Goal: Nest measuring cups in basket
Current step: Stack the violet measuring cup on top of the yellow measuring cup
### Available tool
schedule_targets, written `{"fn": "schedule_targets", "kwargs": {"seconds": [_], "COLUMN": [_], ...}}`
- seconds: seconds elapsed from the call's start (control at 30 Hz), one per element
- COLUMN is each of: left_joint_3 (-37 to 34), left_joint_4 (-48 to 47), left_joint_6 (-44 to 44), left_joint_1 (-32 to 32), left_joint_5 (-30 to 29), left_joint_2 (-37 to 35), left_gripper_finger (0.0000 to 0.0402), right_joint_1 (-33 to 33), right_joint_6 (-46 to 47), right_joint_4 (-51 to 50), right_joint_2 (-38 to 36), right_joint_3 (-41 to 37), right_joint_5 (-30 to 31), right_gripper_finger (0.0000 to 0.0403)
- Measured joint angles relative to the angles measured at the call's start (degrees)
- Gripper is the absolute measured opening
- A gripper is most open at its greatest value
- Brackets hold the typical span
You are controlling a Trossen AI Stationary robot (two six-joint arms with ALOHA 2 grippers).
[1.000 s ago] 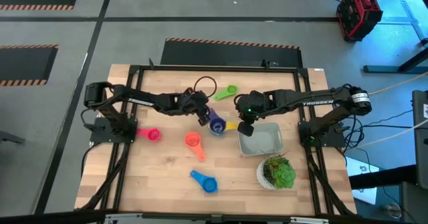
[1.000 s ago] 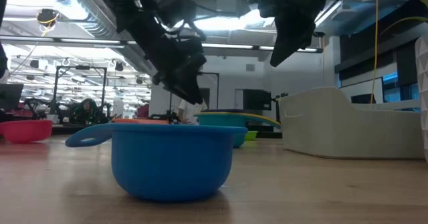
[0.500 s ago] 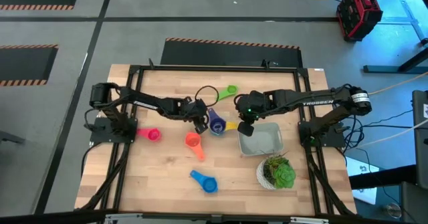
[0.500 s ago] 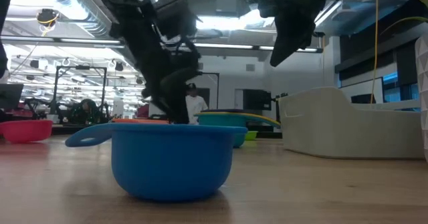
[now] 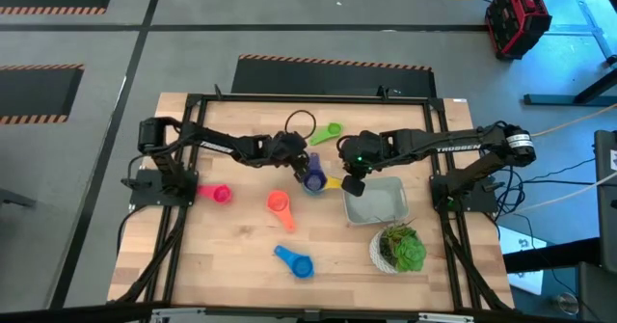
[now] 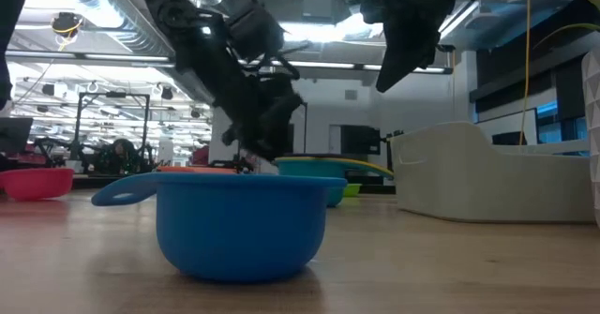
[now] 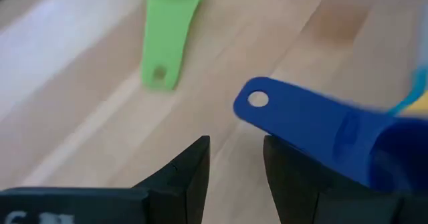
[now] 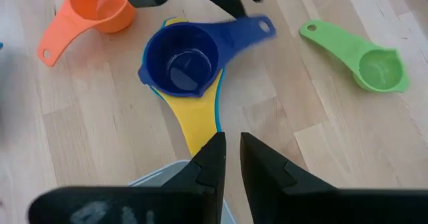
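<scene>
Wooden table top (image 5: 231, 255), butcher-block, carrying the following.

Gray basket (image 5: 378, 201): shallow tray at the right of centre, with nothing visible inside it; a white pot with a green plant (image 5: 401, 249) stands just in front of it.

Nested stack, beside the basket's left edge: dark blue measuring cup (image 8: 182, 63) sitting on top of a yellow cup (image 8: 197, 119), with a teal cup under the yellow one. The yellow handle points toward the basket; the blue handle (image 7: 294, 120) points away from it, toward the green cup.

Loose cups on the table: green cup (image 5: 326, 132) at the back, orange cup (image 5: 279, 204) near the middle, pink cup (image 5: 217, 194) at the left, light blue cup (image 5: 296, 261) at the front. All lie apart from one another and outside the basket.

Left gripper (image 5: 297, 153): low over the table, just beside the stack, at the end of the blue handle. Its fingers (image 7: 186, 174) stand apart with a plain gap between them, and nothing is held.

Right gripper (image 5: 353, 184): raised above the table near the basket's back left corner, over the yellow handle. Its fingers (image 8: 208, 160) are nearly together with only a narrow slit between them, empty.
</scene>
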Motion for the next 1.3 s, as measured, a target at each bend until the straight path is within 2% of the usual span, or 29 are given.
{"fn": "schedule_targets", "kwargs": {"seconds": [0.13,0.23,0.37,0.53,0.67,0.93,1.1,1.3], "left_joint_3": [0.0,0.0,0.0,0.0,0.0,0.1,0.0,0.0], "left_joint_4": [5.6,7.6,7.9,3.7,-4.3,-19.7,-22.4,-23.2], "left_joint_6": [2.4,4.1,6.9,10.7,11.5,9.5,7.3,6.7], "left_joint_1": [0.4,0.3,0.4,0.3,-0.2,-3.2,-6.2,-9.2], "left_joint_5": [3.8,4.1,3.1,-1.1,-4.0,-4.9,-5.6,-6.5], "left_joint_2": [0.0,0.0,-0.1,-3.9,-9.4,-21.6,-25.4,-25.9], "left_gripper_finger": [0.0133,0.0133,0.0133,0.0133,0.0133,0.0133,0.0133,0.0133], "right_joint_1": [0.0,0.0,-0.3,-3.5,-6.9,-12.9,-15.4,-16.9], "right_joint_6": [0.0,-1.1,-7.5,-13.3,-16.7,-21.2,-21.2,-21.3], "right_joint_4": [0.0,1.2,5.5,13.8,18.4,32.2,38.2,39.0], "right_joint_2": [0.0,0.0,0.0,0.0,0.0,4.6,9.7,15.3], "right_joint_3": [0.0,0.0,0.0,0.0,0.0,0.0,0.0,0.1], "right_joint_5": [0.0,0.8,1.0,0.9,0.6,-9.9,-17.1,-18.8], "right_gripper_finger": [0.0051,0.0051,0.0051,0.0051,0.0051,0.0051,0.0051,0.0051]}}
